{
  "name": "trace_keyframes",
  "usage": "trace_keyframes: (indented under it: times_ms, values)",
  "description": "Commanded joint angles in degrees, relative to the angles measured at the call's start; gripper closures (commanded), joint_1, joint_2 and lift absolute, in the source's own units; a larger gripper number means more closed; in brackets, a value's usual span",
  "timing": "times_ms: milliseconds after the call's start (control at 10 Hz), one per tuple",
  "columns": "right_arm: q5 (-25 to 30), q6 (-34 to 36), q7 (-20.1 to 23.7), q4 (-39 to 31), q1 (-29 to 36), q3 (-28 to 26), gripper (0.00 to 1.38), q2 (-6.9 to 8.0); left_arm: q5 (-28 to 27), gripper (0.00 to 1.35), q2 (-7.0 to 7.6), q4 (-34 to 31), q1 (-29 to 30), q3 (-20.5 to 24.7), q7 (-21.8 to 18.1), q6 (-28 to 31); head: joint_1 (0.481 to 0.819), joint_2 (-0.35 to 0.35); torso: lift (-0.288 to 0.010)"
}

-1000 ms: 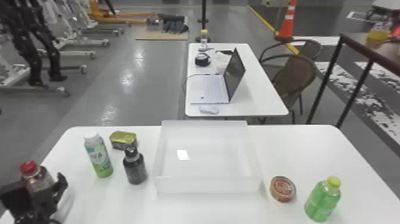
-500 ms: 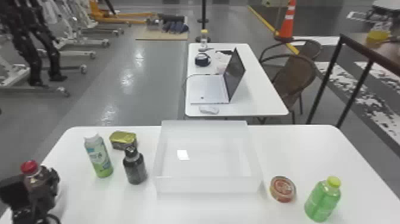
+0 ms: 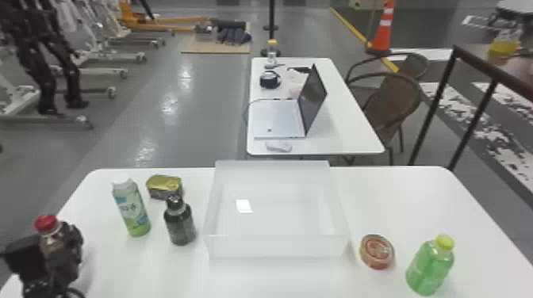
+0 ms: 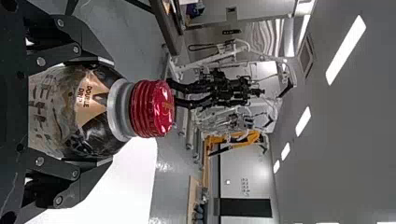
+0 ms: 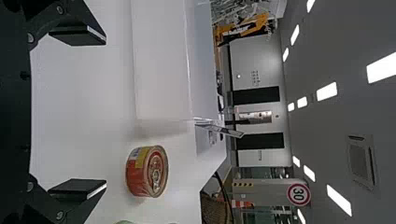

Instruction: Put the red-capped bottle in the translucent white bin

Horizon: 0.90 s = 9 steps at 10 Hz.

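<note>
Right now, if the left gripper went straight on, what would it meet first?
For the left gripper, the way looks free as far as the distant black robot, though depth is unclear.

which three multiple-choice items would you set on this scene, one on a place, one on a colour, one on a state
1. Where is the flat round red tin relative to the translucent white bin?
A) to its right
B) to its left
C) inside it

2. What colour is the cap of the see-through green bottle?
A) blue
B) black
C) yellow

3. How is the plastic bottle with the red screw cap?
A) lying in the bin
B) held by the left gripper
C) standing free

1: A, the head view shows it beyond the bin's right wall.
2: C, its top is plainly yellow.
3: B, both fingers flank the bottle in the left wrist view.
</note>
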Motion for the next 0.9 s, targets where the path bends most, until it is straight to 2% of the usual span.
trace_keyframes:
  times_ms: [0,100,200,300,600,700,800]
  values:
    - [0.0,0.0,0.0,0.0,0.0,0.0,0.2,0.0,-1.9,0.96,-0.91,-10.2,4.3,0.0,0.2,3.5,0.549,0.0,-0.1]
    - [0.0,0.0,0.0,0.1,0.0,0.0,0.2,0.18,-1.7,0.96,-2.23,-17.3,7.4,0.0,0.2,3.5,0.549,0.0,-0.1]
    - [-0.1,0.0,0.0,0.2,0.0,0.0,0.2,0.35,-1.3,0.96,-3.02,-24.1,9.8,-0.4,-1.9,3.3,0.549,0.0,-0.1]
    - [-0.1,0.0,0.0,0.2,0.0,0.0,0.2,0.26,2.0,0.96,-3.02,-29.1,11.1,-2.6,-3.8,3.4,0.549,0.0,-0.1]
    - [-0.3,0.0,0.0,0.2,-0.2,0.0,0.2,-0.18,10.4,0.96,-2.32,-36.3,9.6,-13.8,-8.7,4.5,0.549,0.0,-0.1]
    - [-0.4,0.0,0.0,0.3,-0.2,0.0,0.2,-0.18,13.7,0.96,-2.32,-36.4,8.4,-17.8,-10.0,5.3,0.549,0.0,-0.1]
    - [-0.4,0.0,0.0,0.5,-0.3,0.0,0.2,-0.26,14.3,0.96,-2.49,-36.3,6.8,-20.6,-11.9,7.3,0.549,0.0,-0.1]
